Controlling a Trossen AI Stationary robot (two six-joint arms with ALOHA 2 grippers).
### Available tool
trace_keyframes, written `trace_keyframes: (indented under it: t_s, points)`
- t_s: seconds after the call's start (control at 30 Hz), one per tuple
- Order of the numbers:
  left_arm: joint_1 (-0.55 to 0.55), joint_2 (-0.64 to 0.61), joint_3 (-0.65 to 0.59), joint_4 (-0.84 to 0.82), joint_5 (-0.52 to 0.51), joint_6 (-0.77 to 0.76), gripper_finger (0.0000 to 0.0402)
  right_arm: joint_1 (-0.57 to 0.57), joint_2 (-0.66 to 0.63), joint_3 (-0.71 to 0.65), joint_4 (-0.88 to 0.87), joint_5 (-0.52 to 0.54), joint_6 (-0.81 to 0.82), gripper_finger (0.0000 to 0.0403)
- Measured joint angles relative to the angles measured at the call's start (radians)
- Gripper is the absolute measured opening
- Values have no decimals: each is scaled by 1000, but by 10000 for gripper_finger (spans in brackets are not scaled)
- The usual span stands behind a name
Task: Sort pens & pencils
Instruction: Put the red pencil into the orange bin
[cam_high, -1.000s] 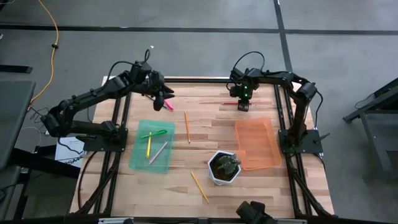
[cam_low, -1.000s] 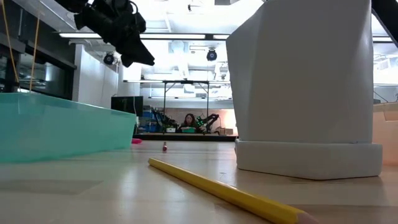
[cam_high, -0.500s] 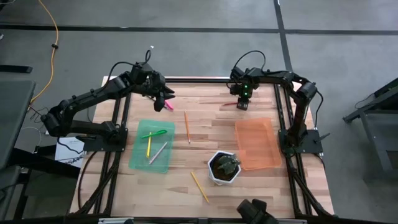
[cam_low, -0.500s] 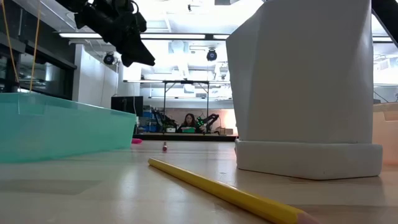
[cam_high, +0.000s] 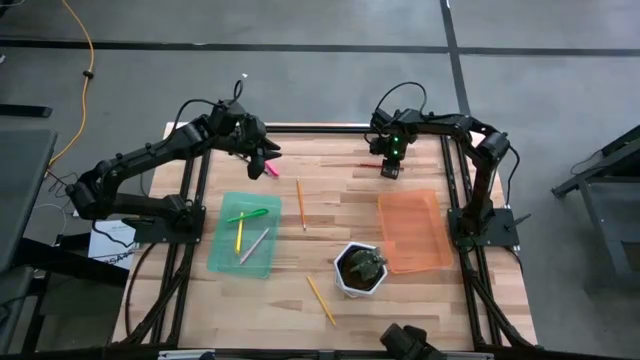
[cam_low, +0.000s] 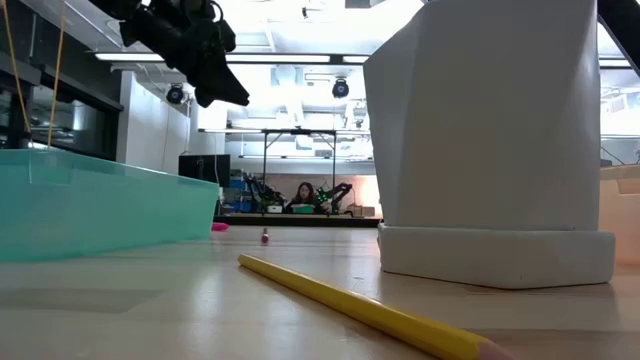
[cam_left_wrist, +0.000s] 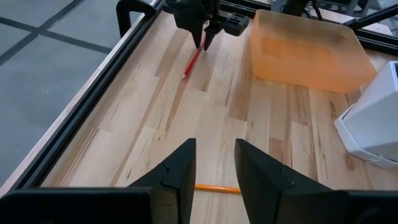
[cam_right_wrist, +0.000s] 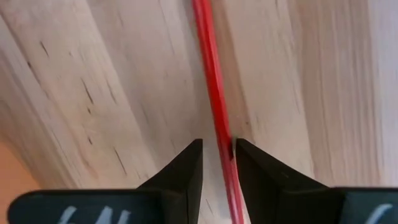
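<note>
Jaws of the right gripper (cam_right_wrist: 216, 163) have narrowed around the red pencil (cam_right_wrist: 211, 87) on the surface (cam_high: 340, 205); pickup looks imminent.

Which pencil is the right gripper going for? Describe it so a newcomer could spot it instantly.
Start at the orange tray on the table's right side. Just beyond its far end the right gripper is down on the wood, fingers either side of a thin red pencil. It is the only red stick; the other two loose pencils are yellow-orange, nearer the middle and front.
</note>
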Motion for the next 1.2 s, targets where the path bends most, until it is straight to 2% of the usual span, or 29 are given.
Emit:
trace_keyframes:
  t_s: [0.43,0.83,1.2]
  points:
    - [0,0,0,0,0,0,97,11,0,0,15,32,0,83]
    - [0,0,0,0,0,1,97,11,0,0,13,31,0,34]
    - [0,0,0,0,0,0,97,11,0,0,8,6,2,30]
